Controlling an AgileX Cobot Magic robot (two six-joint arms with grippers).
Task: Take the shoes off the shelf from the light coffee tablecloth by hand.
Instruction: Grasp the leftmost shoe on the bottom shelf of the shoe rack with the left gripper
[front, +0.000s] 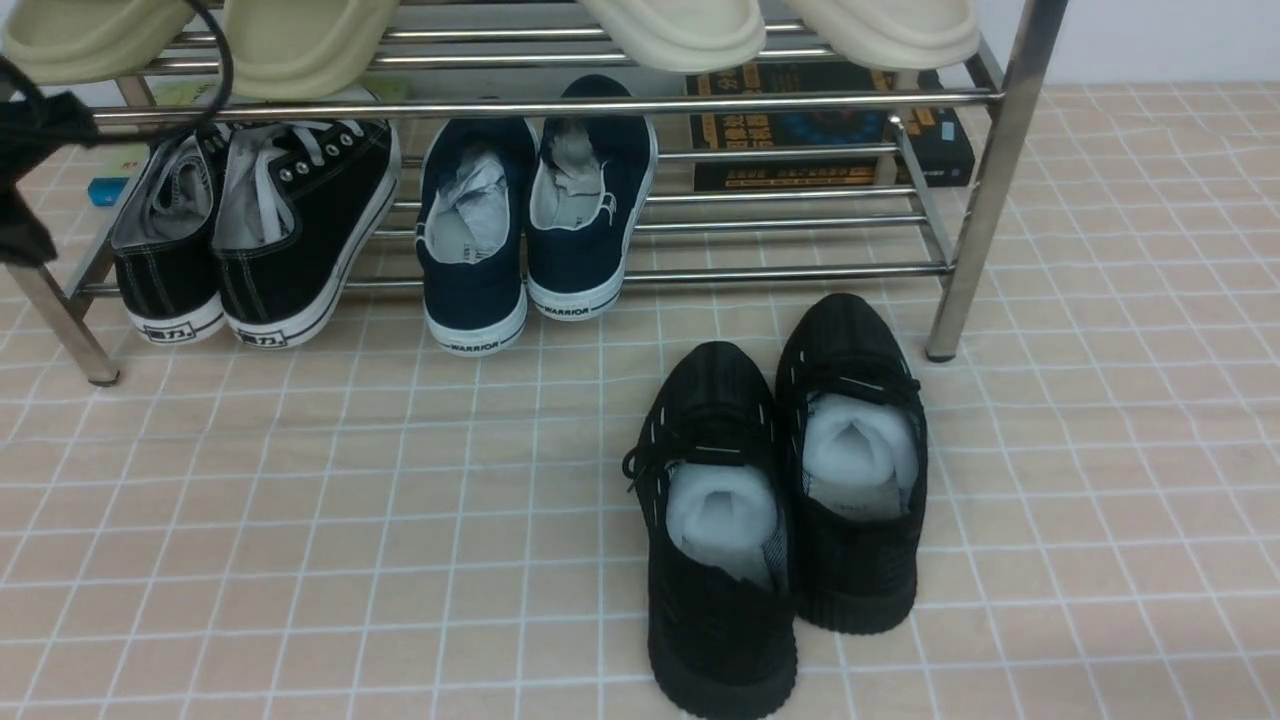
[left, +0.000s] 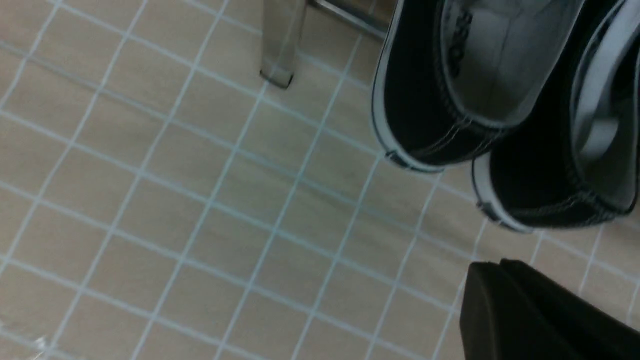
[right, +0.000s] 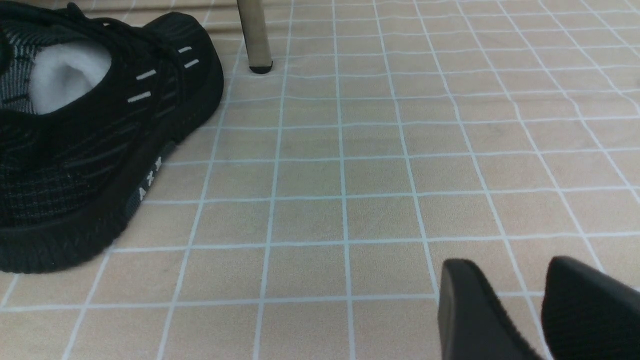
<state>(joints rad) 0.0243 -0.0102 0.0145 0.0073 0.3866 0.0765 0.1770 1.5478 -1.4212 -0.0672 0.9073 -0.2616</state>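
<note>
The shoes (front: 255, 230), black canvas sneakers with white laces and soles, stand heels-out on the left end of the lower tier of the chrome shelf (front: 560, 105). The shelf stands on the light coffee tablecloth (front: 300, 500). In the left wrist view the shoes' heels (left: 450, 90) hang over the cloth beside a shelf leg (left: 280, 45). My left gripper (left: 492, 265) is shut and empty, hovering a little short of those heels. The left arm (front: 25, 150) shows at the front view's left edge. My right gripper (right: 512, 265) is open over bare cloth, holding nothing.
Navy slip-ons (front: 530, 210) sit mid-shelf next to the shoes. A pair of all-black knit sneakers (front: 780, 500) lies on the cloth in front of the shelf's right leg (front: 950, 300), left of my right gripper. Beige slippers (front: 680, 30) fill the upper tier. A dark box (front: 820, 130) lies behind the shelf.
</note>
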